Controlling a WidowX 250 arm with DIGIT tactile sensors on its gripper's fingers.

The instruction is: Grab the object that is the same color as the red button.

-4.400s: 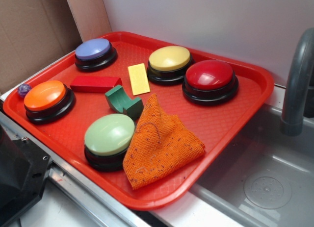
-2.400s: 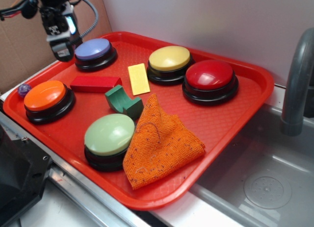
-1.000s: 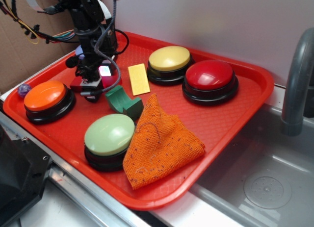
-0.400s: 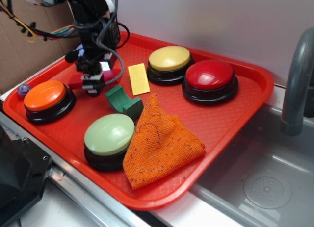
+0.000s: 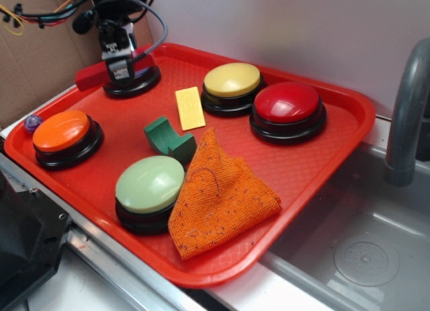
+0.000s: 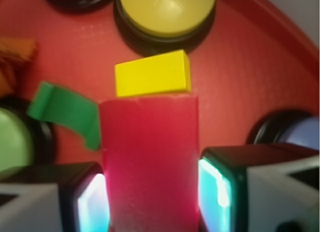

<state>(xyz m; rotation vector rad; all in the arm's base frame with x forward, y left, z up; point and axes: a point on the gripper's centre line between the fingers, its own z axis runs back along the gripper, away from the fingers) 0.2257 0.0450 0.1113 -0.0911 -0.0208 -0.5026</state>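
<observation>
Red block pinched and held above the tray's far-left corner

Nearest lie the orange mesh cloth [image 5: 218, 193] and green button [image 5: 149, 185] on the red tray [image 5: 316, 156]; past them sit the green arch block [image 5: 168, 138] and yellow block [image 5: 189, 108], with the red button [image 5: 287, 104] to the right; farthest, the gripper [image 5: 118, 64] clamps the red block [image 5: 101, 72] above the blue button [image 6: 300, 134]

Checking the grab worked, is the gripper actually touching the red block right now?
Touching. The wrist view shows the red block pressed between both fingers of the gripper, no gap on either side; the exterior view shows it lifted off the tray.
</observation>
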